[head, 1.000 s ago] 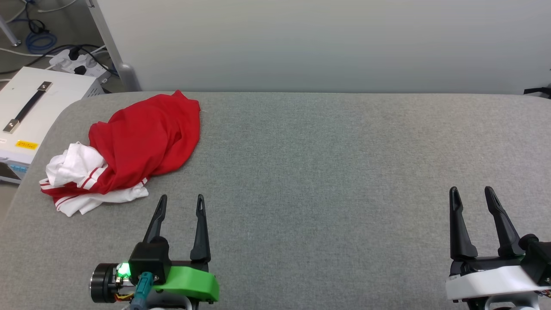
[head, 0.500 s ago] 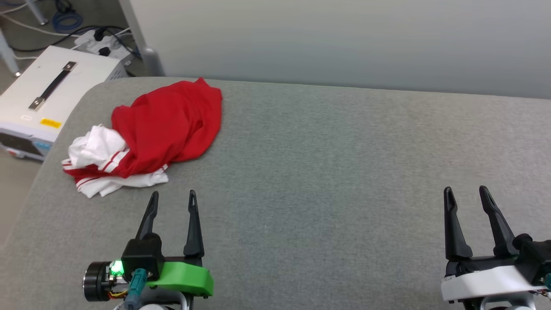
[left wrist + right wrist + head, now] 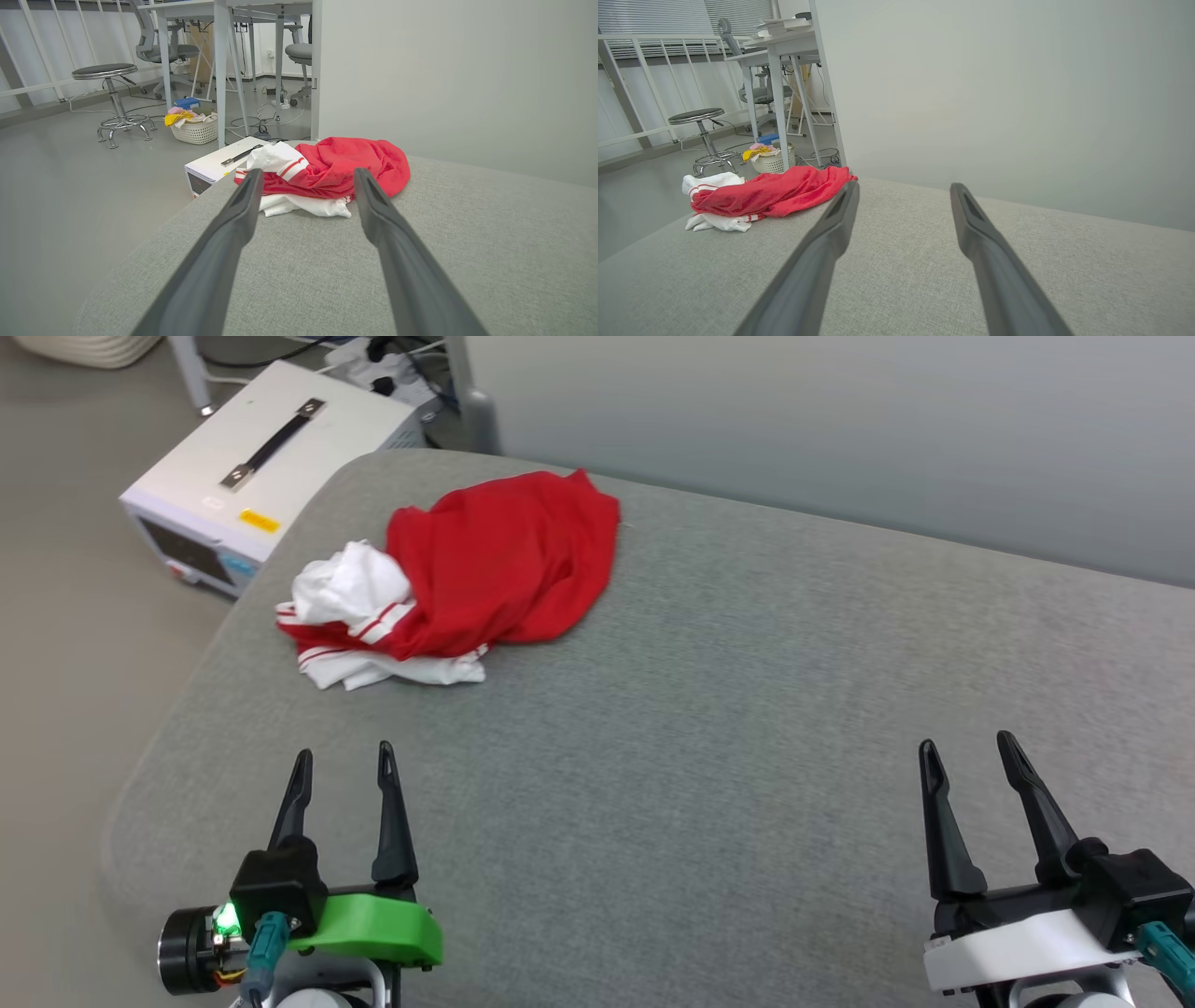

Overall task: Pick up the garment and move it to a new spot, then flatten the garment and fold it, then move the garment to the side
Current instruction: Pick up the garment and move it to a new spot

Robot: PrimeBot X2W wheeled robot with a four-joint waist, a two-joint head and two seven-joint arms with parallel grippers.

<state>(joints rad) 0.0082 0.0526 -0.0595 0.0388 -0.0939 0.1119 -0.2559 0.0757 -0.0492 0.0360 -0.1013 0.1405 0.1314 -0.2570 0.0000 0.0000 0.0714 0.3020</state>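
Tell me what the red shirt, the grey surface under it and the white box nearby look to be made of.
The garment: soft matte knit fabric, likely cotton; it slumps in loose folds. The grey surface: woven upholstery-like cloth, matte, with visible weave and rounded edges, perhaps padded. The white box: probably painted sheet metal; smooth flat faces, crisp edges.

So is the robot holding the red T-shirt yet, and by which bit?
Nothing is held. The left end effector and right end effector are open and empty, apart from the red T-shirt crumpled on the grey surface.
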